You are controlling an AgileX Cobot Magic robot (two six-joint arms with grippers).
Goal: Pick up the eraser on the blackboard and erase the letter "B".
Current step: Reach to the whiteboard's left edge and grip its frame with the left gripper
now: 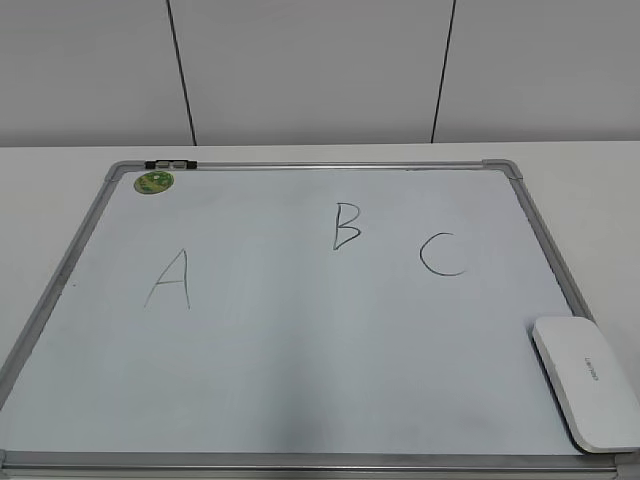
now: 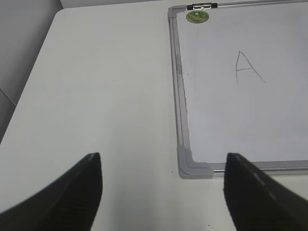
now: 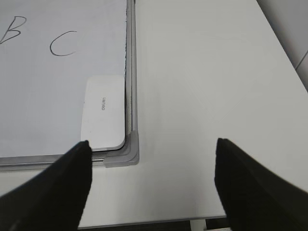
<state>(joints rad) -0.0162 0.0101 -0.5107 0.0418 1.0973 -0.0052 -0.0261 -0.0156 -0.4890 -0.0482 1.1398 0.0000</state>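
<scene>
The white eraser (image 1: 587, 381) lies flat in the near right corner of the blackboard (image 1: 300, 340); it also shows in the right wrist view (image 3: 103, 111). The letter "B" (image 1: 346, 226) is drawn in the board's upper middle, between "A" (image 1: 169, 279) and "C" (image 1: 442, 254); its edge shows in the right wrist view (image 3: 10, 30). My right gripper (image 3: 153, 180) is open and empty, above bare table near the board's near right corner, short of the eraser. My left gripper (image 2: 163, 187) is open and empty above the table by the board's near left corner (image 2: 192, 166). Neither gripper shows in the exterior view.
A green round sticker (image 1: 155, 182) and a black clip (image 1: 170, 163) sit at the board's far left corner. The white table (image 2: 96, 96) extends left of the board and also right of it (image 3: 202, 86). The table's front edge (image 3: 159, 222) is close below the right gripper. A wall stands behind.
</scene>
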